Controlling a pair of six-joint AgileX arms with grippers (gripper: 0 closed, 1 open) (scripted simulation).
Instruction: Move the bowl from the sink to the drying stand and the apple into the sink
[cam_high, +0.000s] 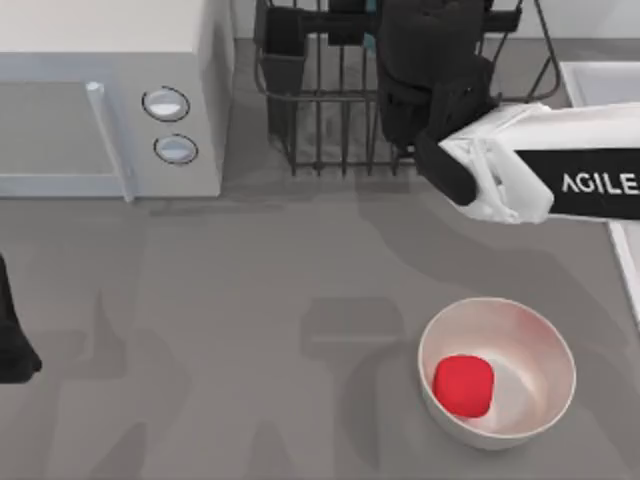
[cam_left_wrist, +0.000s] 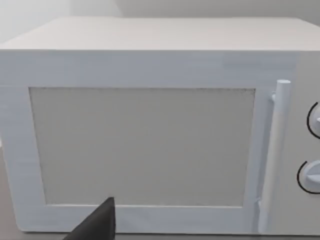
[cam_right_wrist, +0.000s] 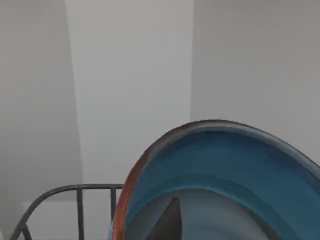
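White lettering "AGILE" on black band of the right arm (cam_high: 560, 175), cut off at edge

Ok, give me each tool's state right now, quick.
Left tool: parked at the table's left edge; cannot be told.
Right tool: over the black wire drying stand, closed on the teal-blue round bowl.

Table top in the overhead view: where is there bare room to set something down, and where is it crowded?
Free: the wide grey stretch in front of the microwave, running right to the white bowl that holds the apple, and the strip between that bowl and the drying stand. Crowded: the back right, where the right arm reaches over the stand beside the sink.
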